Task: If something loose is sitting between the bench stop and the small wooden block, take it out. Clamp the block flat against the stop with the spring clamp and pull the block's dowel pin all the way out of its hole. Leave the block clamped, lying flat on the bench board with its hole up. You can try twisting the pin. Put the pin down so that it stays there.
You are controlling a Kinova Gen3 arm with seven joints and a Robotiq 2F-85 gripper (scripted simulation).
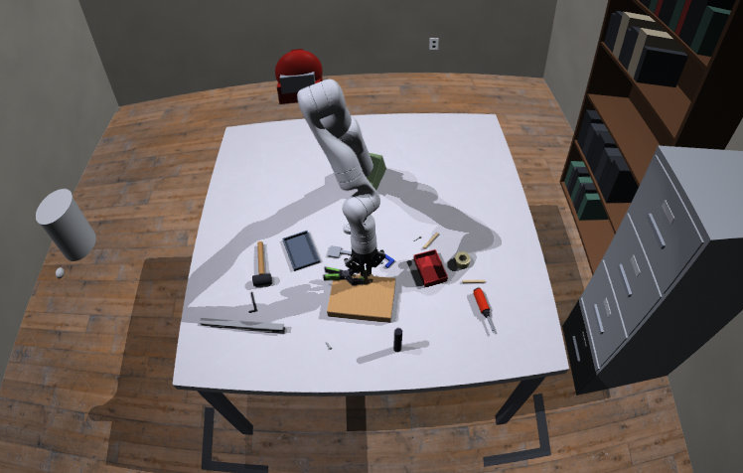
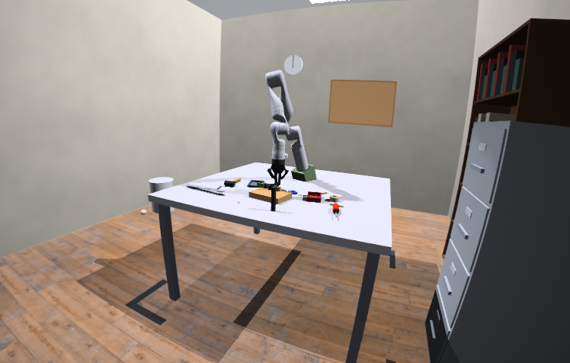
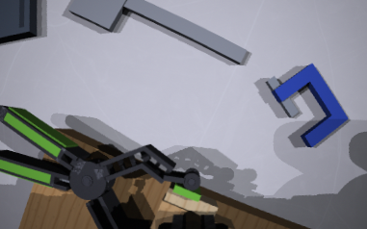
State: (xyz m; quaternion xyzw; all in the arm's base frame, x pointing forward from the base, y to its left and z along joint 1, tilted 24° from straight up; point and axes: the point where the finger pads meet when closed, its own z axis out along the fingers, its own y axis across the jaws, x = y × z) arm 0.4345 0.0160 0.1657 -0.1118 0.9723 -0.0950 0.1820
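The tan bench board (image 1: pixel 361 298) lies at the table's middle front. At its far edge the black spring clamp with green handles (image 3: pixel 83 165) grips the small pale wooden block (image 3: pixel 187 202) with a green-padded jaw; the clamp also shows in the overhead view (image 1: pixel 336 273). My gripper (image 1: pixel 361 275) points straight down onto the block, right beside the clamp. Its fingers stand nearly closed on the block's dowel pin. The pin and the fingertips are hidden at the bottom edge of the wrist view. The bench stop is hidden behind the clamp and arm.
A blue bracket (image 3: pixel 312 106) and a grey T-shaped tool (image 3: pixel 172 26) lie just beyond the board. A dark tray (image 1: pixel 301 249) and hammer (image 1: pixel 260 264) lie left; a red box (image 1: pixel 430 267), tape roll (image 1: pixel 461 260) and screwdriver (image 1: pixel 482 301) right; a black cylinder (image 1: pixel 397 339) in front.
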